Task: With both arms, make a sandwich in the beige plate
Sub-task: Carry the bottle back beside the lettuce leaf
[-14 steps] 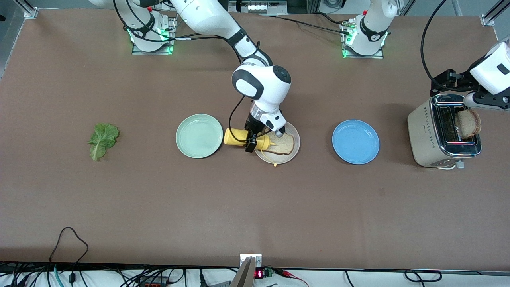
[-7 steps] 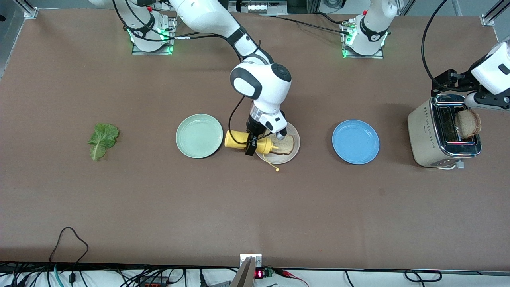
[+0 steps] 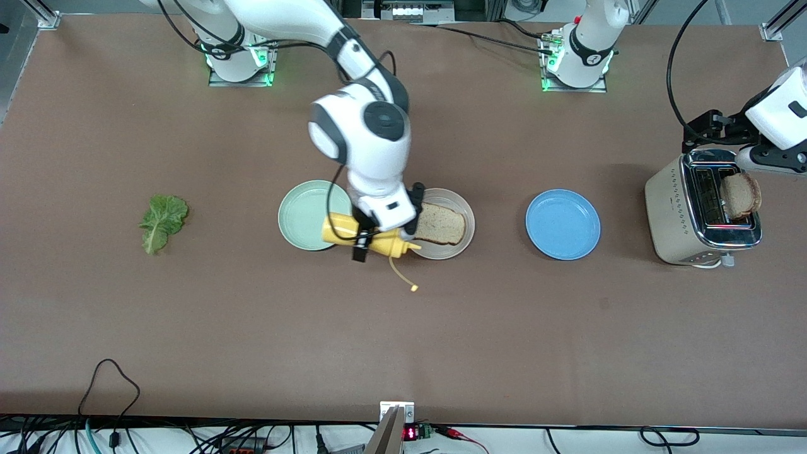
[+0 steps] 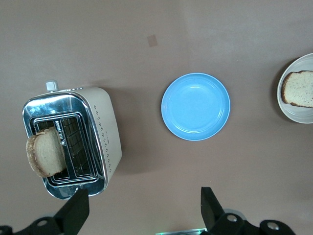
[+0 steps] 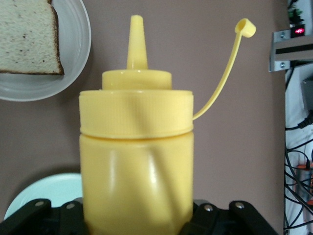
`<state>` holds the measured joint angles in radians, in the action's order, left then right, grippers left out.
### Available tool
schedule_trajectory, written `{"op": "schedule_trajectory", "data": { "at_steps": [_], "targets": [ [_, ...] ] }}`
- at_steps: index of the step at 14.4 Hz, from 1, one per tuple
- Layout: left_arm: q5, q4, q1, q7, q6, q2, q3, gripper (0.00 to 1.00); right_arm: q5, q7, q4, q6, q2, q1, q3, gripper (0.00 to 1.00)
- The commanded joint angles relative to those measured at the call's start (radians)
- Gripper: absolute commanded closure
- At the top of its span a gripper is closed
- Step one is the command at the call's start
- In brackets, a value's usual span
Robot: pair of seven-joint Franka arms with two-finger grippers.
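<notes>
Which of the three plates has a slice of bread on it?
The beige plate, standing between the mint-green plate and the blue plate, holds a toast slice; those two hold nothing.

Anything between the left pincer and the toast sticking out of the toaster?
Nothing visible. The left pincer hangs open over the toaster, and the toast slice stands exposed in its slot, with no object between them.

yellow squeeze bottle [image 5: 136,166] (cap dangling) beside toast slice [image 5: 28,36]

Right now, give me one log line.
right gripper: holds mustard bottle | left gripper: open over toaster | toast on beige plate
</notes>
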<state>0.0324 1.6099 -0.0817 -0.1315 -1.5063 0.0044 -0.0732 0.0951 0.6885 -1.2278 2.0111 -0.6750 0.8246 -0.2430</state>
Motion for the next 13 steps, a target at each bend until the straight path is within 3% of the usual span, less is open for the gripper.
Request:
{"op": "schedule_trajectory", "data": {
  "at_steps": [1, 7, 13],
  "targets": [
    [-0.013, -0.008, -0.001, 0.004, 0.017, -0.007, -0.004, 0.00, -0.115, 0.127, -0.021, -0.073, 0.096, -0.082, 0.022, 0.60],
    [-0.013, -0.008, 0.002, 0.004, 0.017, -0.007, -0.004, 0.00, -0.423, 0.425, -0.085, -0.158, 0.230, -0.287, 0.022, 0.60],
    [-0.013, -0.008, 0.002, 0.004, 0.017, -0.007, -0.004, 0.00, -0.782, 0.787, -0.143, -0.267, 0.252, -0.517, 0.022, 0.58]
  ]
}}
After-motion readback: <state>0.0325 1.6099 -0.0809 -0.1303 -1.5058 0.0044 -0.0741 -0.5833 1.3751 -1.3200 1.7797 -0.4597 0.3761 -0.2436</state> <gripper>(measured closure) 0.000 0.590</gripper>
